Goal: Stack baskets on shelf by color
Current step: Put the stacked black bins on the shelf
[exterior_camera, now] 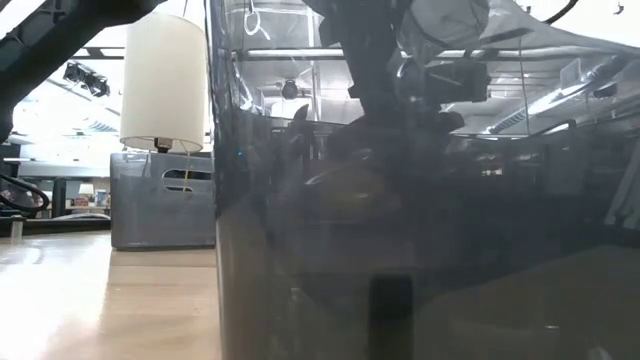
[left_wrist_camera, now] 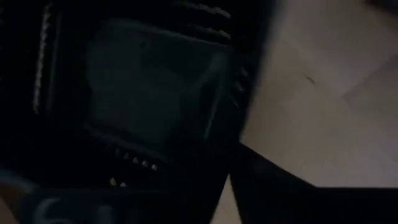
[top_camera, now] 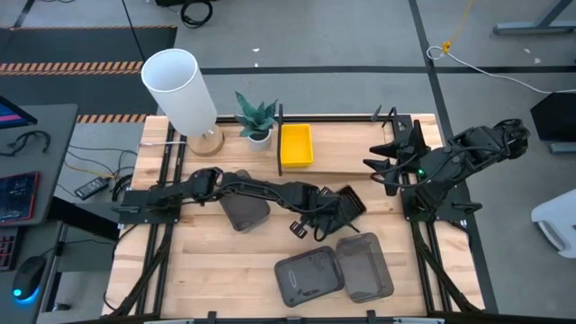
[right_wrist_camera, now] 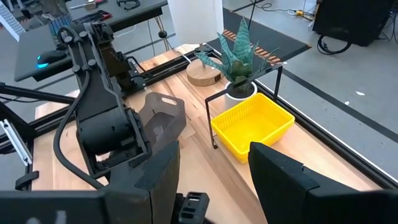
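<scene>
A yellow basket stands on the shelf at the table's far side. Black perforated baskets lie at mid table, and my left gripper hangs low right over them. The left wrist view is filled by a black basket close up. Three dark grey baskets rest on the table: one under the left arm, two near the front edge. My right gripper is raised at the far right, open, with nothing between its fingers.
A white lamp and a potted plant stand at the far left by the shelf. A grey basket's wall close to the lens blocks most of the low view. Bare wood lies at the near left.
</scene>
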